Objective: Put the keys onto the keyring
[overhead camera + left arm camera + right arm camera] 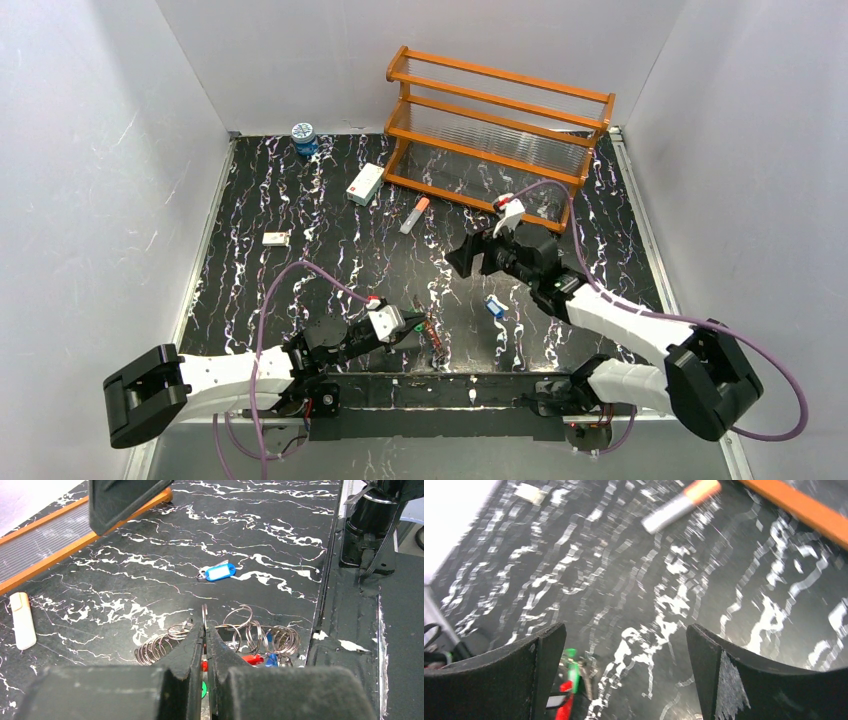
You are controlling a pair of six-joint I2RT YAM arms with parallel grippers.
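My left gripper (418,330) (205,630) is shut on a thin silvery ring of the keyring (204,614), well above the table's near edge. Several more wire rings (250,632) hang bunched on either side of the jaws, with red (252,659), blue and green key heads beneath them. One blue-headed key (494,306) (220,572) lies loose on the black marbled table, to the right of that bundle. My right gripper (468,258) (624,635) stands wide open above the table, holding nothing. Its wrist view is blurred and shows green (571,666) and red key heads at the lower left.
An orange rack (500,120) stands at the back right. In front of it lies an orange-and-white tube (414,215) (681,505). A white box (365,184), a blue jar (304,137) and a small white piece (276,238) sit at the back left.
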